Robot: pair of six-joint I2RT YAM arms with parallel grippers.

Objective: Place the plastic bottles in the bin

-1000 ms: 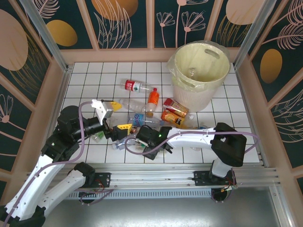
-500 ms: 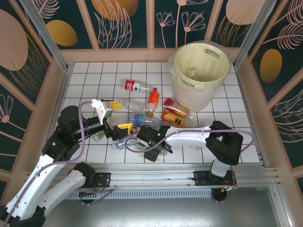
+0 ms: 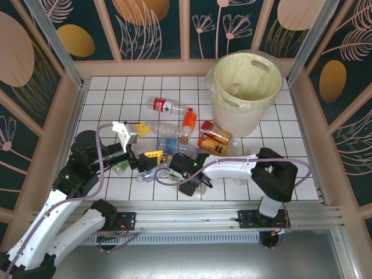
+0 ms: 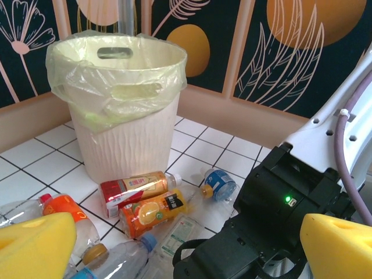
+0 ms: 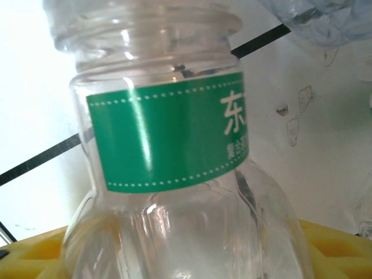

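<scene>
The left end effector [image 3: 147, 142] hangs released at the left of the white tiled tabletop [image 3: 116, 93], its yellow fingers [image 4: 35, 244] spread wide. The right end effector [image 5: 180, 256] has a clear green-labelled bottle [image 5: 174, 145] between its yellow pads [image 5: 331, 247]; I cannot tell whether it is clenched on it. The other plastic bottles [image 3: 187, 136] lie scattered mid-frame, just lower left of the pale-yellow bin [image 3: 232, 119], which stands upright at upper right.

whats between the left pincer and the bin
Left wrist view: between the left pincer and the bin lie bottles, a red-labelled bottle and an orange-labelled bottle nearest the bin, plus the right arm, its black wrist.
</scene>
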